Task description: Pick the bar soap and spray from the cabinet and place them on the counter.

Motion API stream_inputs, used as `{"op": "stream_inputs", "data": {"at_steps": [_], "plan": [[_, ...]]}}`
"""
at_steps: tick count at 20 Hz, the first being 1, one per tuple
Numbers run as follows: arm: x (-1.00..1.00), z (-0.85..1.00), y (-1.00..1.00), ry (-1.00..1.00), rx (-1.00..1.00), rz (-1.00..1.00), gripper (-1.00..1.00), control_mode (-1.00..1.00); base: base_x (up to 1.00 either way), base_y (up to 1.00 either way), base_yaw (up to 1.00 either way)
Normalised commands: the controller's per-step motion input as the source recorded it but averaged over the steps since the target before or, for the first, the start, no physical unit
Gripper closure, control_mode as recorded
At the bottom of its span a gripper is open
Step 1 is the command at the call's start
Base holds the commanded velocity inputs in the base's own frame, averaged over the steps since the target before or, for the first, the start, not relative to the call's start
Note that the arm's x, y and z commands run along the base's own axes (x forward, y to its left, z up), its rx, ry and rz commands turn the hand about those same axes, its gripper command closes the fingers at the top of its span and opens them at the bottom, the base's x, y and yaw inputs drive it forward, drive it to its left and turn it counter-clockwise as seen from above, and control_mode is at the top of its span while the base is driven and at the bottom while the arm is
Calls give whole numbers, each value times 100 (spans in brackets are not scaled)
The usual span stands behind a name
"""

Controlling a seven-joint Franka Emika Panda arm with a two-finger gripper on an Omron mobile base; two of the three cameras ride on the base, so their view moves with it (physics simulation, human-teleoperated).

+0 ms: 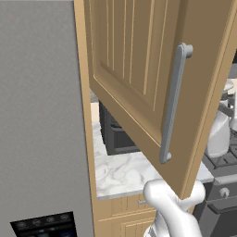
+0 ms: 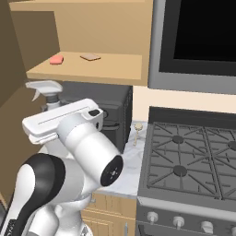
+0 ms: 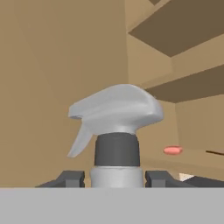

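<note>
My gripper (image 3: 116,179) is shut on the spray (image 3: 116,118), a white bottle with a dark collar and a pale grey trigger head; one dark fingertip sits on each side of its neck. In the right base view the spray head (image 2: 45,87) sticks up above my hand, in front of the open cabinet. The bar soap (image 2: 56,59), a small pink oval, lies on the cabinet's lower shelf (image 2: 92,69); it also shows behind the bottle as the bar soap (image 3: 173,150). The cabinet door (image 1: 134,69) stands swung open, with its grey bar handle (image 1: 173,102). The white marble counter (image 1: 122,173) lies below.
A flat tan piece (image 2: 90,57) lies on the shelf beside the soap. A dark appliance (image 2: 113,113) stands on the counter under the cabinet. The stove (image 2: 193,156) is to the right, a microwave (image 2: 198,41) above it. A grey fridge (image 1: 41,115) is at the left.
</note>
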Motion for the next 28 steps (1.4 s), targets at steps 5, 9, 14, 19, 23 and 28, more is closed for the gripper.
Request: {"op": "stream_inputs", "data": {"at_steps": [5,9,14,19,23,28], "plan": [[18,-47,25,-2,6,0,100,-100,0,0,0],[14,-51,26,-2,4,0,100,-100,0,0,0],[9,-40,26,-3,2,0,100,-100,0,0,0],[0,-21,28,-2,3,0,100,-100,0,0,0],[3,-25,32,0,3,0,100,-100,0,0,0],[6,-32,24,0,9,0,100,-100,0,0,0]]}}
